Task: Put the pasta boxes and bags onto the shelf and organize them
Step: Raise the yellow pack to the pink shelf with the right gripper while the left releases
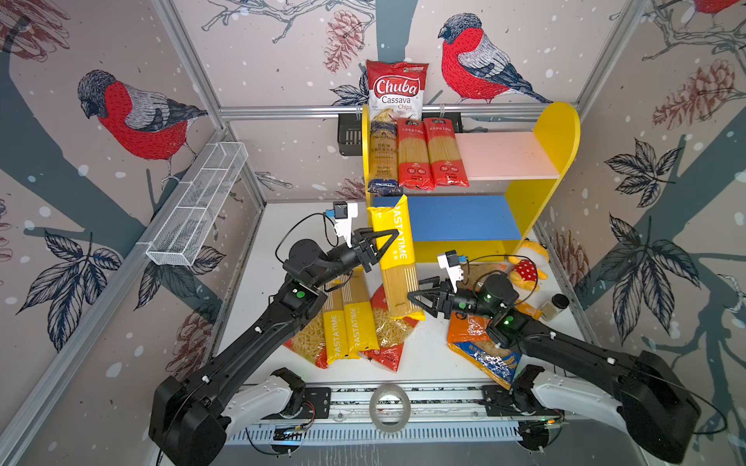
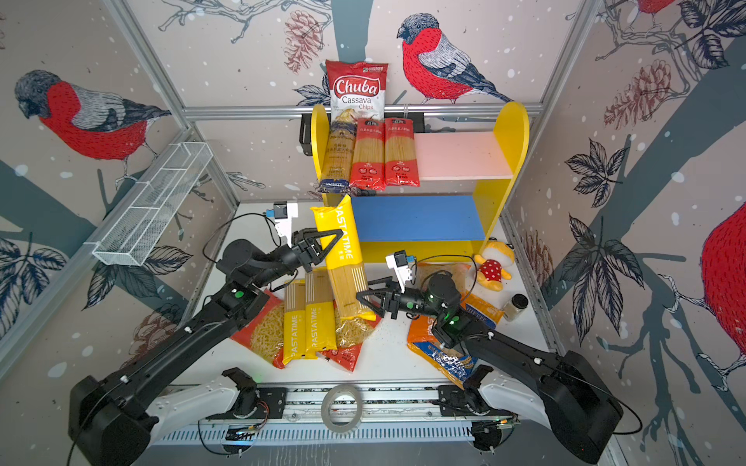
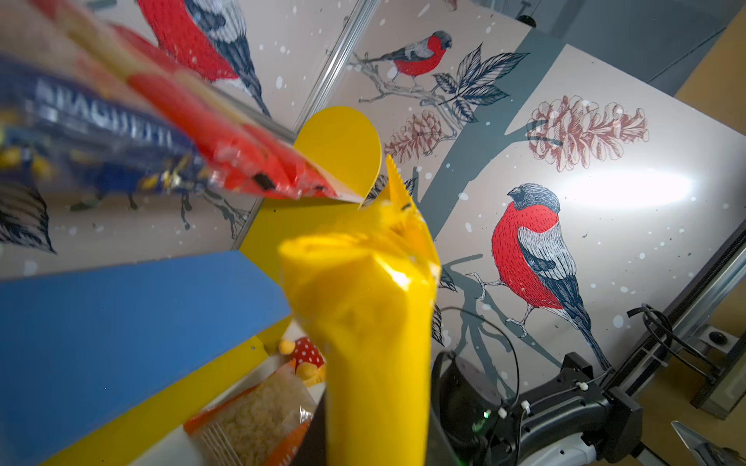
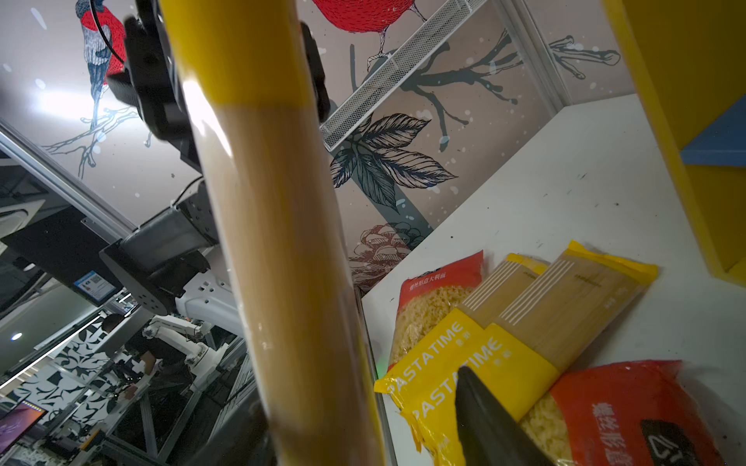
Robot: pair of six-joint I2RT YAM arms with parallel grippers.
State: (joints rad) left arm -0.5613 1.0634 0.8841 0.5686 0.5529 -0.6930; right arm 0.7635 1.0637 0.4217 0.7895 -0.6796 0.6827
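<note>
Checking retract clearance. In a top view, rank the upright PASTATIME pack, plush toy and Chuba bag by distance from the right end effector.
1. upright PASTATIME pack: right beside the right end effector, centre.
2. plush toy: on the table, right side.
3. Chuba bag: far back, up high.

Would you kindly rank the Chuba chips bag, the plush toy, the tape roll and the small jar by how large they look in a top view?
Largest: Chuba chips bag, though its lower part is hidden.
Next: plush toy and tape roll, too alike to rank.
Smallest: small jar.
</note>
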